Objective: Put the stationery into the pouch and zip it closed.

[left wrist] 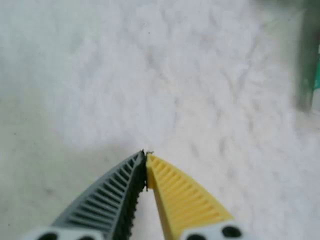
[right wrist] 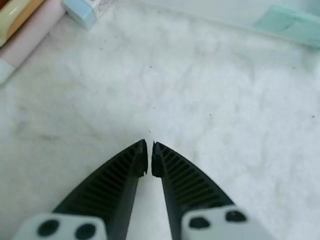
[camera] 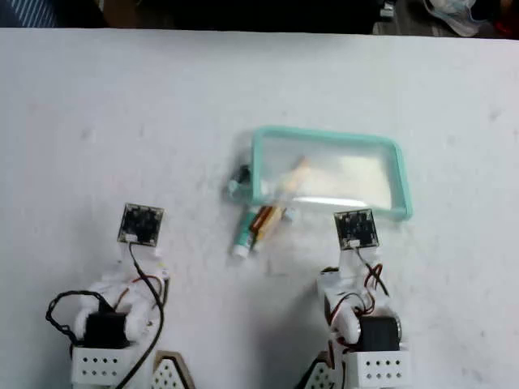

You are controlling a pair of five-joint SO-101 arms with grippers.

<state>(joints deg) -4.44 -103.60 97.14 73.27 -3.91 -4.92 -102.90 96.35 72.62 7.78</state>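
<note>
Both arms sit folded back at the tabletop's (camera: 97, 105) near edge. The left tool (left wrist: 145, 156) and right tool (right wrist: 149, 146) point down at bare surface, tips together, holding nothing. Just beyond the right arm, pens (camera: 258, 225) lie at the left end of the teal-edged pouch (camera: 365, 174), one reaching inside.

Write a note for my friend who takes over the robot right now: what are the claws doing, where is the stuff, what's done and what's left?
Left claw: shut, empty, over bare table.
Right claw: shut, empty, just in front of the pouch.
Pens: on the table at the pouch's near left corner, at least partly outside it. A small dark thing sits by its left edge.
Done: little. Something pale may be inside the pouch, but that is unclear.
Left: put the pens in, then zip the pouch.
</note>
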